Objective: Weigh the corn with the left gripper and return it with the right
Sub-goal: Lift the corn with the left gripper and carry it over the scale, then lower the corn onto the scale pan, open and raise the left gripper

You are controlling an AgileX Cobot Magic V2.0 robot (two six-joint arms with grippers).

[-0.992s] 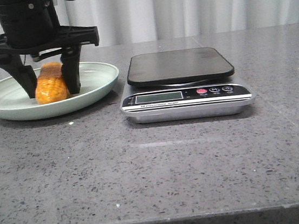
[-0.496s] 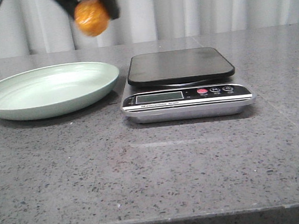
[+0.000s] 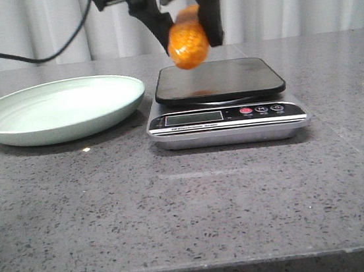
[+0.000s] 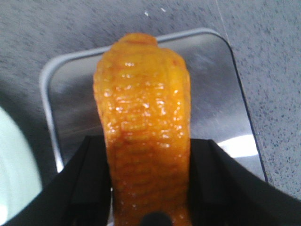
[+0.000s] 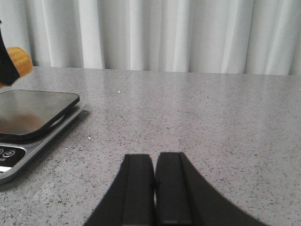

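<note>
- The left gripper (image 3: pixel 187 39) has its fingers (image 3: pixel 149 20) clamped on the corn (image 3: pixel 188 42), one finger on each side of the cob; the cob's free end sticks out past the fingertips, as the left wrist view shows
- The corn hangs in the air, clear of the scale (image 3: pixel 223 101); the dark weighing platform (image 3: pixel 218 78) lies directly below the fingers, with a visible gap between cob and platform
- The plate (image 3: pixel 8 127) sits on the table (image 3: pixel 191 208) well off to one side of the fingers, with nothing on it; so the pick-up looks done and the carry nearly done
- The right gripper (image 5: pixel 154 183) rests low over the table, well apart from the scale, its fingers (image 5: pixel 136 188) pressed together on nothing
- Left to do, by my reading: lower the cob onto the platform, let go, back the left fingers away; then the right fingers must take the corn and return it to the plate
</note>
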